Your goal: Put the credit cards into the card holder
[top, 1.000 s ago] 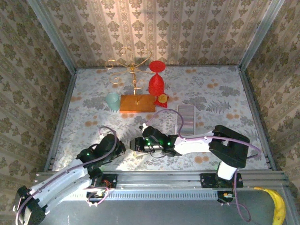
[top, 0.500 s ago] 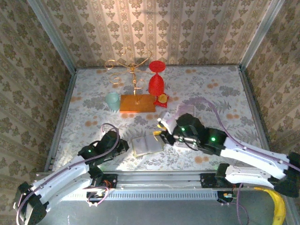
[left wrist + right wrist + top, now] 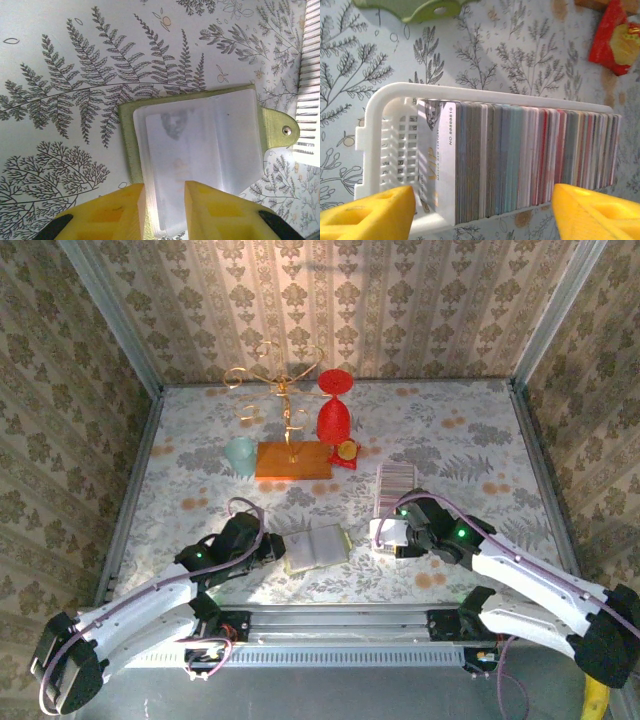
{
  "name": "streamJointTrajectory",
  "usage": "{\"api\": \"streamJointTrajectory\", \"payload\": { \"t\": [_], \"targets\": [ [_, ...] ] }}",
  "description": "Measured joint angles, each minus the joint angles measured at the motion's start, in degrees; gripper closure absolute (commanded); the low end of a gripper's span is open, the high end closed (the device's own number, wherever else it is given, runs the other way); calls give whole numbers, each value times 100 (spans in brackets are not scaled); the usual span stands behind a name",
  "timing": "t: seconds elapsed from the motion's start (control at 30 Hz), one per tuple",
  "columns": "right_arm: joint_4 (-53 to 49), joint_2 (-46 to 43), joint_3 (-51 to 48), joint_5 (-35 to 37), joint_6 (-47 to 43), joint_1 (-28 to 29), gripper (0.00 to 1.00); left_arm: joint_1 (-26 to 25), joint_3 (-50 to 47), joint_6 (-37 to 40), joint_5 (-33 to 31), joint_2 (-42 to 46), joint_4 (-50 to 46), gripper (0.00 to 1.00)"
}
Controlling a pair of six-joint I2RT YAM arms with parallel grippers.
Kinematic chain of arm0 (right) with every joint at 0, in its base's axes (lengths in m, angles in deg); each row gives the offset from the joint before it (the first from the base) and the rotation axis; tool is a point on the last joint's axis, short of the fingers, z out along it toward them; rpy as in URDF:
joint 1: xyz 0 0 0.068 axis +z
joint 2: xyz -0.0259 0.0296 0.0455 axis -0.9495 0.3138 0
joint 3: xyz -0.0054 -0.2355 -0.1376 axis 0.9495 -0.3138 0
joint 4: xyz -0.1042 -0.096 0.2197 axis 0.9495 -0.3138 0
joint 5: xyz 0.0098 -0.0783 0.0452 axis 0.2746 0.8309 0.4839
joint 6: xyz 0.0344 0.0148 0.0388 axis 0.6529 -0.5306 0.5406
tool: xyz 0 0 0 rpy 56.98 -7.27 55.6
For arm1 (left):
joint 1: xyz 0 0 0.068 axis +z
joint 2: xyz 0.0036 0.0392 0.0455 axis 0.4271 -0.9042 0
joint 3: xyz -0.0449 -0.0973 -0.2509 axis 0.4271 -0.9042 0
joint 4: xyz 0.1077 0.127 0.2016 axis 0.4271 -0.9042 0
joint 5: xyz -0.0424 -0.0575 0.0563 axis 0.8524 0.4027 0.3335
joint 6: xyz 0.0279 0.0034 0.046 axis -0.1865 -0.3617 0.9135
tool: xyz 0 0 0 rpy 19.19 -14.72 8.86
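Both pincers released over credit cards [image 3: 520, 155] and card holder [image 3: 200, 135]
The left pincer [image 3: 164, 186], narrowly parted, straddles the holder's edge; right pincer [image 3: 482, 192], spread wide, hangs over the cards packed upright in a white rack [image 3: 385, 100]

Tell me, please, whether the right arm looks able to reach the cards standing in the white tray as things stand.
Probably yes. The right tool hangs directly over the row of credit cards in the white tray. Its jaws are wide apart, and nothing lies between them and the cards' top edges.

Bare table [image 3: 480, 450] right of credit cards [image 3: 397, 488]
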Motion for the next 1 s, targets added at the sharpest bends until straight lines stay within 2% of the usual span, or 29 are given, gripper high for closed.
{"api": "streamJointTrajectory", "payload": {
  "t": [0.37, 0.6, 0.8, 1.0],
  "targets": [
    [568, 855, 0, 297, -348, -22, 18, 0, -44, 2, 98, 11, 133, 73],
    [699, 1390, 35, 297, -367, -20, 20, 0, -155, 22, 103, 111, 133, 75],
    [756, 1565, 42, 374, -389, 46, 40, 0, -238, 37, 107, 190, 199, 86],
    [697, 1469, 50, 424, -402, 109, 68, 0, -284, 39, 144, 195, 219, 90]
  ]
}}
